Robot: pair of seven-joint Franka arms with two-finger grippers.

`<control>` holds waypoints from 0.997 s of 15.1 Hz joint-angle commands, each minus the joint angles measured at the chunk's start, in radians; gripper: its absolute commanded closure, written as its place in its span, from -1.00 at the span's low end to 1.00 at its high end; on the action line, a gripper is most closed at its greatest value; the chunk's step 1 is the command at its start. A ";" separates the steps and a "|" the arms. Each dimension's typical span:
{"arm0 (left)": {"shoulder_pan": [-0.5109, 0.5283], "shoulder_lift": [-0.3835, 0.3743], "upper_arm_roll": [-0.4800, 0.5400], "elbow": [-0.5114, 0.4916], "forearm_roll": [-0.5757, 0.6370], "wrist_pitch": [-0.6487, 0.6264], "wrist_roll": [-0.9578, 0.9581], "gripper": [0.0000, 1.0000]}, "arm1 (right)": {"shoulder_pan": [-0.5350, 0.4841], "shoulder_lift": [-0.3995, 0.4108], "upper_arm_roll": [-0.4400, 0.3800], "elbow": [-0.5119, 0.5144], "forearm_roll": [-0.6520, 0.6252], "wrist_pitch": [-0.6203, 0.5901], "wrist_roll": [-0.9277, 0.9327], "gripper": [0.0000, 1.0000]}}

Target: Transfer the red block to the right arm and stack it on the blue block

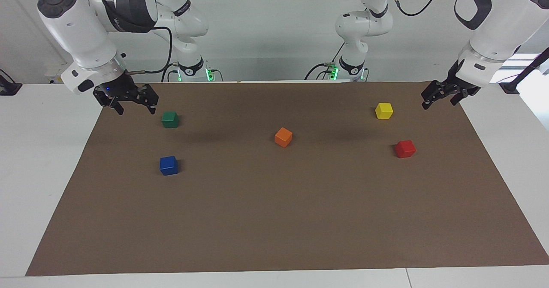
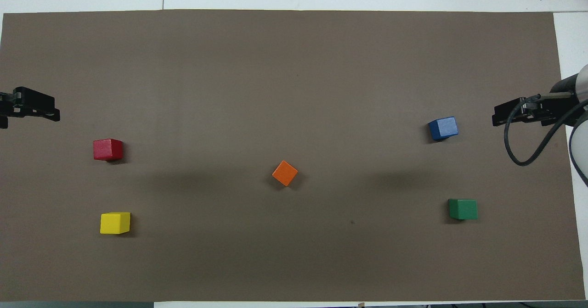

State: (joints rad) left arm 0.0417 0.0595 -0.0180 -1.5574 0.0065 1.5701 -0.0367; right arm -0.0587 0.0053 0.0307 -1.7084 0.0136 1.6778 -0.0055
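The red block (image 1: 405, 149) sits on the brown mat toward the left arm's end; it also shows in the overhead view (image 2: 108, 149). The blue block (image 1: 168, 165) sits toward the right arm's end, seen from above too (image 2: 443, 128). My left gripper (image 1: 439, 102) hangs open and empty over the mat's edge at its own end, apart from the red block; in the overhead view its tips (image 2: 46, 110) show at the edge. My right gripper (image 1: 134, 107) hangs open and empty over the mat's edge at its end (image 2: 503, 115).
A yellow block (image 1: 384, 110) lies nearer to the robots than the red one. A green block (image 1: 170, 119) lies nearer to the robots than the blue one. An orange block (image 1: 283, 137) sits mid-mat, turned at an angle. The brown mat (image 1: 274, 219) covers the white table.
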 commanded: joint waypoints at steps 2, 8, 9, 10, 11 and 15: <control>-0.011 -0.009 0.012 -0.009 -0.013 0.010 0.001 -1.00 | -0.016 -0.001 0.009 0.004 0.002 0.016 -0.024 -1.00; -0.009 -0.010 0.012 -0.006 -0.008 -0.021 -0.009 -1.00 | -0.016 -0.002 0.009 0.004 0.002 0.014 -0.021 -1.00; -0.008 -0.018 0.012 -0.009 -0.008 -0.028 -0.028 -1.00 | -0.016 -0.001 0.009 0.004 0.002 0.014 -0.018 -1.00; -0.006 -0.021 0.010 -0.019 -0.008 -0.013 -0.048 -1.00 | -0.016 -0.001 0.009 0.004 0.002 0.014 -0.014 -1.00; -0.005 -0.030 0.009 -0.044 -0.008 0.005 -0.054 -1.00 | -0.016 -0.001 0.009 0.004 0.002 0.013 -0.014 -1.00; 0.021 -0.104 0.009 -0.227 -0.008 0.152 -0.020 -1.00 | -0.019 -0.001 0.009 0.004 0.002 0.014 -0.019 -1.00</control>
State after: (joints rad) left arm 0.0475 0.0388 -0.0138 -1.6230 0.0065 1.6188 -0.0714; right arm -0.0590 0.0053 0.0307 -1.7074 0.0136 1.6872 -0.0055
